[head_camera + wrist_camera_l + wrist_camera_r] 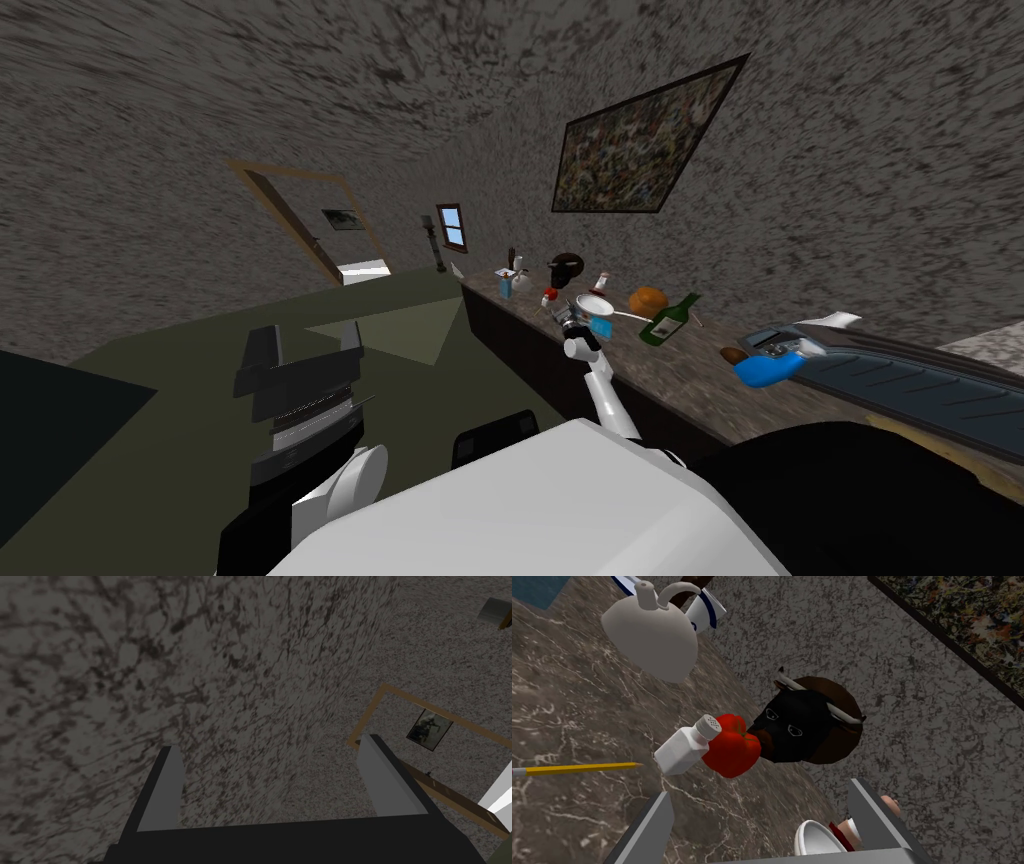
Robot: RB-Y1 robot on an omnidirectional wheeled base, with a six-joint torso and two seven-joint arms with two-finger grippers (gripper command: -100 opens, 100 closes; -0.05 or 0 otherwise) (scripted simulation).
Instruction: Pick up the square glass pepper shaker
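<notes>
1. Plainly, the surface (690, 375) ran along the right wall from near to far. It was brown stone veined in white, set on dark cabinet fronts.
2. The right arm was stretched out over it. The right end effector (759, 826) hung just above the stone with its fingers spread wide and nothing between them.
3. The pepper shaker (684, 748) sat on the surface a little beyond those fingertips, apart from them. It was a white, square-sided body with a grey perforated cap. Whether it stood straight or leaned, I could not tell.
4. A red fruit (732, 746) sat right against the shaker's cap end, and a dark bull's-head object (807, 721) lay just behind the fruit, close to the wall.
5. Farther along stood a white kettle (649, 631) and a white cup (709, 611) with a blue stripe. A yellow pencil (577, 768) lay flat near the shaker, and a white bowl (817, 838) sat close by the end effector.
6. In the head view, a green bottle (670, 320) lay nearer on the surface.
7. The walls (850, 200) were speckled grey-brown. A large framed painting (640, 140) hung above the surface, with a wood-framed doorway (300, 225) and a small window (452, 226) on the far side. The floor (200, 340) was dark green.
8. The left end effector (306, 338) was held up on the left, well apart from the surface, with its fingers spread and empty.
</notes>
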